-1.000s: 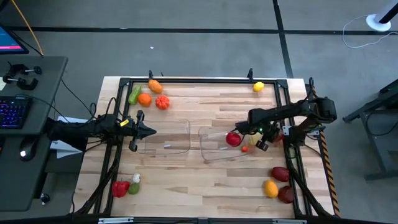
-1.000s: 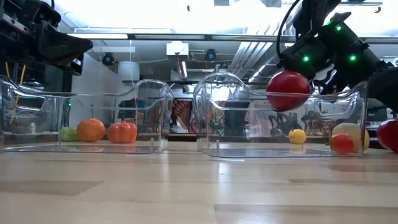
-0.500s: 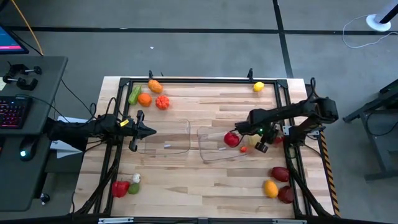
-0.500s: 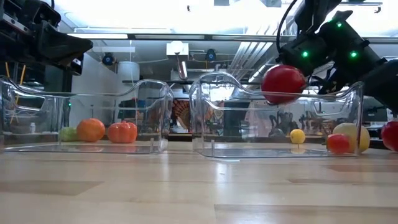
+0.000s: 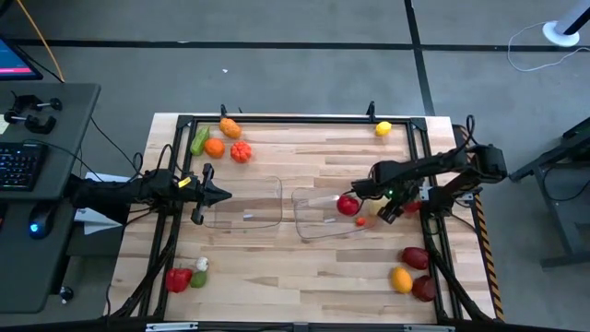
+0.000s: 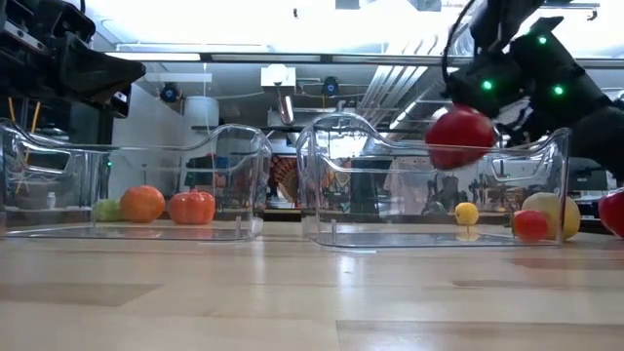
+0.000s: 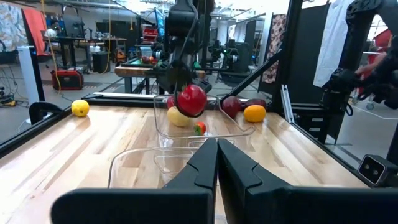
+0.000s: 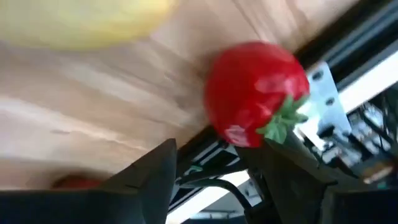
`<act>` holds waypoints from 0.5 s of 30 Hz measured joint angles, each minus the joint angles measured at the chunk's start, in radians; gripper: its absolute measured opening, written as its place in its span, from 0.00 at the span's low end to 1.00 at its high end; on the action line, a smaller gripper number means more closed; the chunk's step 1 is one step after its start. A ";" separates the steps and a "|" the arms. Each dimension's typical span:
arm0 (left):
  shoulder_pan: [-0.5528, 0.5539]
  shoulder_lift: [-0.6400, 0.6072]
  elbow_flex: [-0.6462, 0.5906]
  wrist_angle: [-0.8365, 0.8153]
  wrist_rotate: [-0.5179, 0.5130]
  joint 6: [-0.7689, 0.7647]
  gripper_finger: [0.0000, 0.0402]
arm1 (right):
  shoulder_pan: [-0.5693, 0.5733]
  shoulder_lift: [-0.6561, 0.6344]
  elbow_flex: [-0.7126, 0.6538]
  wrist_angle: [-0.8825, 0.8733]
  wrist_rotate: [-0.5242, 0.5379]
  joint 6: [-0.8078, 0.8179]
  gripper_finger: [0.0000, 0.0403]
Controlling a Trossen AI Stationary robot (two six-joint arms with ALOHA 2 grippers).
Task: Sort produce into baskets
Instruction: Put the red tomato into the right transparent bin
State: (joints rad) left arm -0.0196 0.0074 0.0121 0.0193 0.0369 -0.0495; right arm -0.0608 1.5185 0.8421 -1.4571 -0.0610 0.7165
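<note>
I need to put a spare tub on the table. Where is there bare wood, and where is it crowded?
Bare wood: the wide strip between the orange pumpkin and the lemon, and the near strip between the red pepper and the orange fruit. Crowded: around the right basket, where the right gripper hangs over the red tomato.

No legible txt, labels or nos. anywhere in view.
</note>
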 joint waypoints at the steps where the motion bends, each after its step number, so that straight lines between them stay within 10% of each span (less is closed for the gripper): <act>1: 0.000 0.000 0.000 0.000 0.000 0.000 0.00 | 0.000 0.000 -0.017 0.000 0.002 0.020 0.56; 15: 0.000 0.000 0.000 0.000 0.000 0.000 0.00 | -0.018 0.002 -0.009 0.013 0.082 0.220 0.49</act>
State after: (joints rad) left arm -0.0196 0.0074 0.0122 0.0193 0.0372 -0.0495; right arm -0.0788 1.5208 0.8334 -1.4442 0.0206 0.9362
